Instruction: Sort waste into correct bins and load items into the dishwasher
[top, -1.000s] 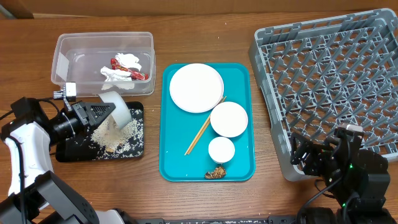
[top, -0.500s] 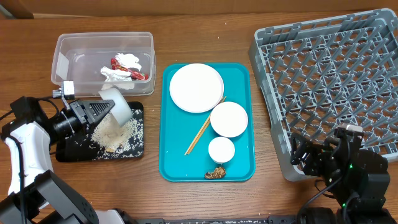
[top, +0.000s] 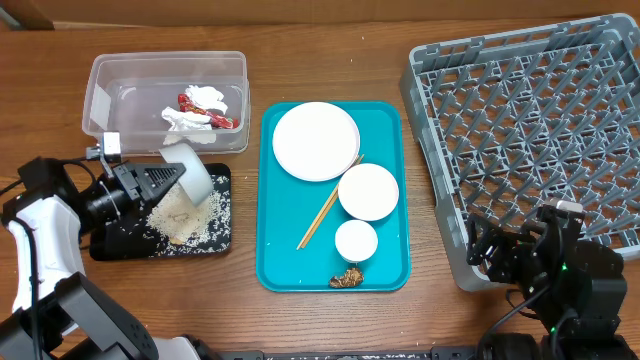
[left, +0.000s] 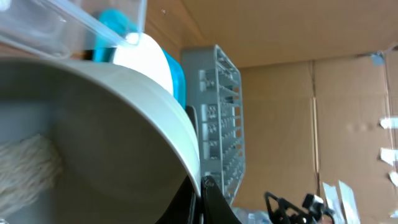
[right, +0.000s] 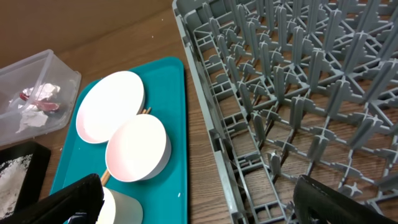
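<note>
Rice (top: 186, 214), loose and white, lies heaped and scattered on the shallow black rectangular tray (top: 220, 243), which sits on the brown wooden tabletop (top: 300, 40) just left of the large teal tray (top: 392, 262). Above that heap the left end effector (top: 165, 178) is clenched on the rim of a round white bowl (top: 190, 168), which it holds tipped on its side with the mouth turned down towards the black tray. In the left wrist view the bowl's curved wall fills the lower left of the picture. A pale textured patch at the lower left may be rice, though it is too blurred to be sure.

Behind the black tray, further left of the teal tray, the clear rectangular plastic tub (top: 100, 90) holds the crumpled white napkin (top: 205, 99) and the small red sauce packet (top: 190, 103), touching each other.

On the teal tray lie the round white plate (top: 316, 141) at the back, a second white bowl (top: 368, 191) in front of it and the small white cup (top: 355, 240) nearer the front. The thin wooden chopsticks (top: 328, 203) slant beside them. The small brown food lump (top: 348, 278) rests at the front edge.

Right of the teal tray stands the large square grey plastic dish rack (top: 530, 120). The right end effector (right: 196, 186) hangs at the rack's front left corner, fingers spread wide and grasping nothing, well apart from the dishes.
</note>
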